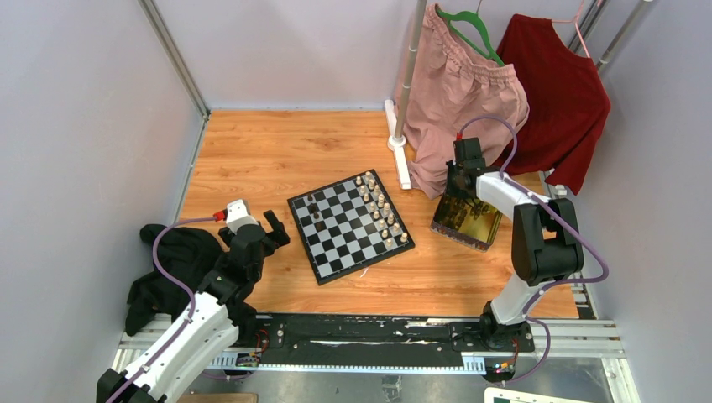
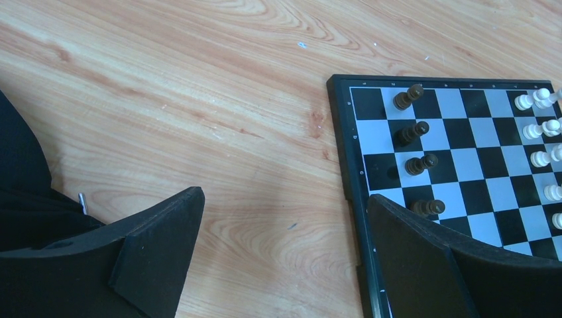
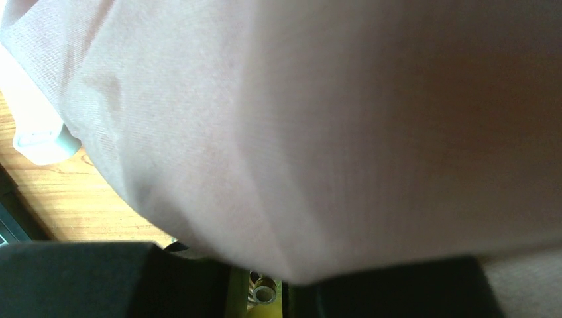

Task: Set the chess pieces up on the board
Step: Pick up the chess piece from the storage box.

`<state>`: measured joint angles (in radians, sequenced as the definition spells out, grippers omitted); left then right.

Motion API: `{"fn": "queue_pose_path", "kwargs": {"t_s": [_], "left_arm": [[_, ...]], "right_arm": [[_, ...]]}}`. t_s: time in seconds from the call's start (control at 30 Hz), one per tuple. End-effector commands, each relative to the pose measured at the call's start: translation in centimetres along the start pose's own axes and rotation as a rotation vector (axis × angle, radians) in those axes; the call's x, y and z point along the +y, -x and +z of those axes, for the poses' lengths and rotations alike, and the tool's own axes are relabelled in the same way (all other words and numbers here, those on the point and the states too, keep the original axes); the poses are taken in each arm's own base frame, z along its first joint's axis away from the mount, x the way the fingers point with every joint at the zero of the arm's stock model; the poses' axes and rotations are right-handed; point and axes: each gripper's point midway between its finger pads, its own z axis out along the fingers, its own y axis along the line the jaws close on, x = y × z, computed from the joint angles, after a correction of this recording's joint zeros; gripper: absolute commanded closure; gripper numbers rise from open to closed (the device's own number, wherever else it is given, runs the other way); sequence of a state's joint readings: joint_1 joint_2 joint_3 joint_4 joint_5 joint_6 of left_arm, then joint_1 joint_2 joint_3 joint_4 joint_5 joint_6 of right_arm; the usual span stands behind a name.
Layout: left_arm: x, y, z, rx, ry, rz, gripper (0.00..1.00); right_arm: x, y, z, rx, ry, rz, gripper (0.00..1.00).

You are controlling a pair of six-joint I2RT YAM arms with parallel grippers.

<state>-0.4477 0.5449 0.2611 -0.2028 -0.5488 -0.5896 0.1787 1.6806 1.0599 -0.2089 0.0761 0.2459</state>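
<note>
Chess pieces first: four dark ones are sitting in a single file just inside the left edge of the board, one per square, with bare squares lying open to their right. Going left to right now: one black cloth is slumping against the left wall. The left gripper is hovering right next to it with its jaws spread wide, one finger over bare wood and the other overlapping the board's near left border. Plenty of open table is stretching out beyond it. Cream pieces are crowding the board's right side in two rows, too tiny for me to count properly. A strip of wood is separating the board from one gold tray, and the right gripper is dipping down over it. Its jaws are standing nearly closed, and a pink garment is draping over its wrist camera. One red garment is hanging furthest right.
</note>
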Motion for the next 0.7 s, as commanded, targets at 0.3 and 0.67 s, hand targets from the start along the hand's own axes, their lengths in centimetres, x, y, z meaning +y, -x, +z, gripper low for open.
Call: {"fn": "queue_pose_path", "kwargs": {"t_s": [0.3,0.67], "left_arm": [[-0.1,0.1,0.0,-0.026,-0.013,-0.004,0.00],[0.2,0.3,-0.2,-0.040,-0.011,-0.016,0.00]], "right_arm": [[-1.0,2.1,-3.0,-0.070,-0.056,-0.003,1.00],[0.7,3.3,-6.6,-0.144,-0.009,-0.050,1.00]]}}
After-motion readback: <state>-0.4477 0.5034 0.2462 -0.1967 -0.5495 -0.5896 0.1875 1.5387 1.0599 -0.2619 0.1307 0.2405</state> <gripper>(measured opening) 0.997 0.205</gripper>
